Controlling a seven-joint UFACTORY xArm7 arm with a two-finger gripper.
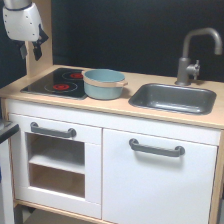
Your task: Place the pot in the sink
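White cupboard doors (157, 175) sit below the surface (125, 102). On it, the pot (104, 83) stands between stovetop (55, 82) and sink (174, 97). My fingers (30, 50) hang high, slightly parted, empty.

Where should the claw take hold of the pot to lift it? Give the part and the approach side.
Grip the pot by its rim wall, coming straight down from above. It stands upright and open-topped at the stovetop edge, so one finger can likely drop inside and one outside. The side handle looks too small to pinch. The claw hangs high at the exterior view's left, apart from the pot.
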